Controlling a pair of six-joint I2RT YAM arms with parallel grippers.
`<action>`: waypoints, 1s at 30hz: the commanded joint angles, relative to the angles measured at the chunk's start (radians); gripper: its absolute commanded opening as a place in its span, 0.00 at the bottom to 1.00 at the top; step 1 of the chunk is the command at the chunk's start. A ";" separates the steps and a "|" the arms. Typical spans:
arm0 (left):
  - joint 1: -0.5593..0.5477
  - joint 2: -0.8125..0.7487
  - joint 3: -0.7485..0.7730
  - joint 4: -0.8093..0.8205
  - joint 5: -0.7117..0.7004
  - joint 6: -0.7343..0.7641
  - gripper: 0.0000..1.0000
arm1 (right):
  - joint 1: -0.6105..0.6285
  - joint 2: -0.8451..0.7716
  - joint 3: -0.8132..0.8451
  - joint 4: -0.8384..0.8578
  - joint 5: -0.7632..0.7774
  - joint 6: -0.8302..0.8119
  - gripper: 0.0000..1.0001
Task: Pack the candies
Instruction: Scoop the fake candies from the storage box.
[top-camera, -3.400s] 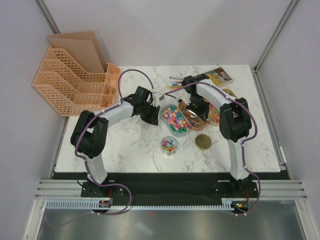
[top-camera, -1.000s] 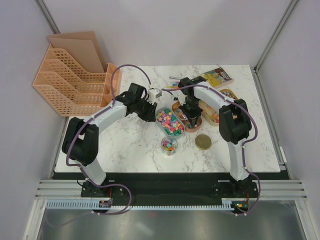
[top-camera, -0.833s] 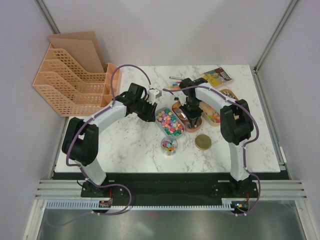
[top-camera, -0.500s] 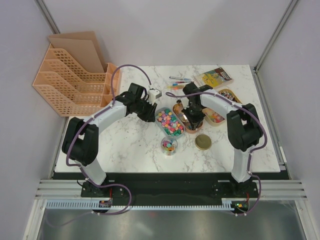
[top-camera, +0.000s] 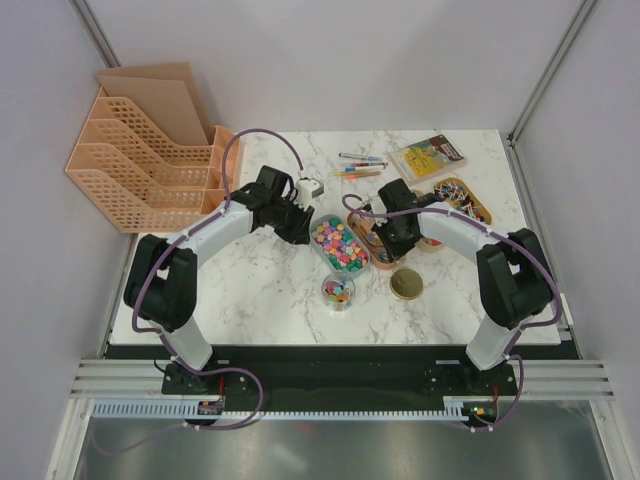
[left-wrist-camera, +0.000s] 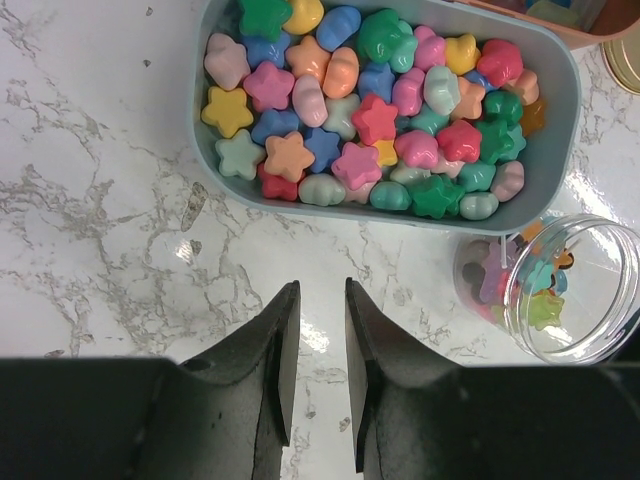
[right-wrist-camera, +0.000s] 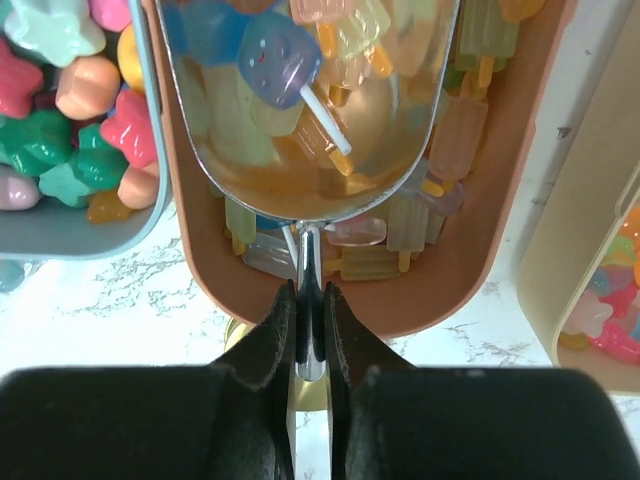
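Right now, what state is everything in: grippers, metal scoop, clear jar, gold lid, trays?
Left gripper: open, empty.
Right gripper: shut on the shiny metal scoop handle.
Scoop: loaded with candies, over the brown oval tray.
Clear round plastic jar: upright, uncapped, few candies inside.
Flat round gold lid: off, lying on the table.
Grey-blue oval tray: full of candies.

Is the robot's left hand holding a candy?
No, the left gripper has nothing between its jaws; it hangs over bare table beside the tray of candies.
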 joint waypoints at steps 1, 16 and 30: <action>-0.001 -0.023 0.039 0.003 -0.001 0.048 0.32 | -0.003 -0.100 -0.062 0.136 -0.006 -0.011 0.00; 0.001 -0.086 0.084 -0.051 -0.092 0.068 0.33 | -0.004 -0.339 0.069 -0.306 0.037 -0.655 0.00; 0.158 -0.282 -0.123 -0.011 -0.217 -0.020 0.72 | 0.187 -0.315 0.146 -0.659 0.205 -0.828 0.00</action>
